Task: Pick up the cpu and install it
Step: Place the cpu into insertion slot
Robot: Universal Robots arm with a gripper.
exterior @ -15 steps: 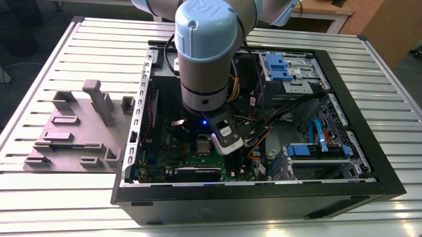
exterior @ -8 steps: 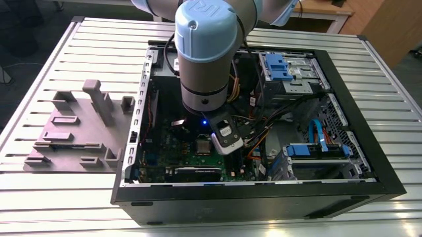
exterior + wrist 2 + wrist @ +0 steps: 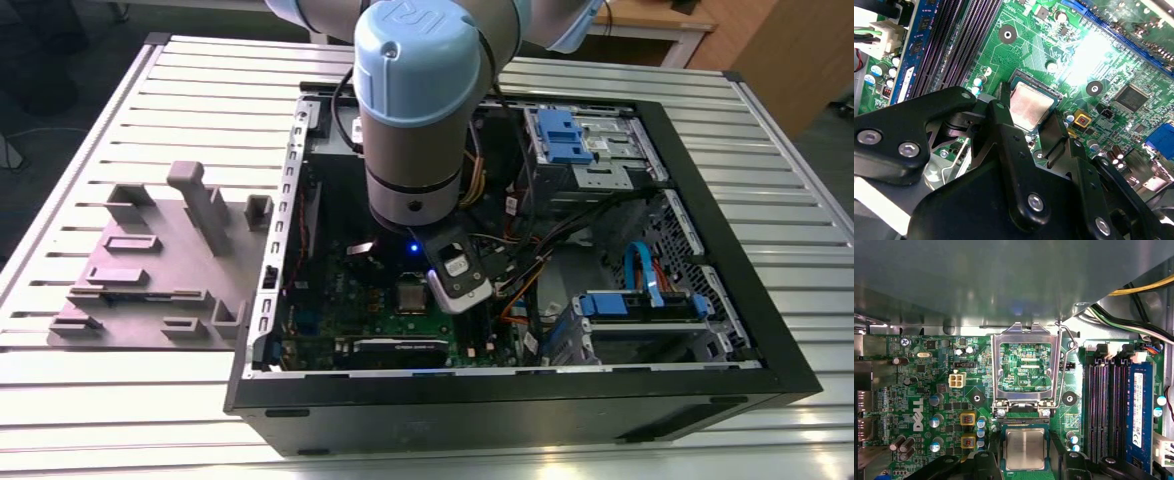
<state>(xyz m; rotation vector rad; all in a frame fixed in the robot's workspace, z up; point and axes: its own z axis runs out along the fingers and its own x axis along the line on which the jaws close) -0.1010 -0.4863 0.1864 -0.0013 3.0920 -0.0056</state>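
The cpu [image 3: 1030,104], a small square chip with a silvery metal top, lies level in the socket on the green motherboard [image 3: 1064,40]. In the first wrist view the cpu [image 3: 1025,449] sits just below the raised metal load frame [image 3: 1000,365] and its wire lever [image 3: 1070,347]. My gripper [image 3: 1028,114] straddles the chip, with one black finger [image 3: 1000,115] on one side and the other against the opposite edge, shut on it. In the exterior view the gripper [image 3: 424,298] reaches down into the open computer case over the board.
Black memory slots [image 3: 1109,410] run beside the socket, with a blue strip next to them. Cable bundles [image 3: 587,225] and blue drive cages [image 3: 574,135] fill the case's right half. A grey fixture with upright blocks [image 3: 147,260] stands on the slatted table at the exterior view's left.
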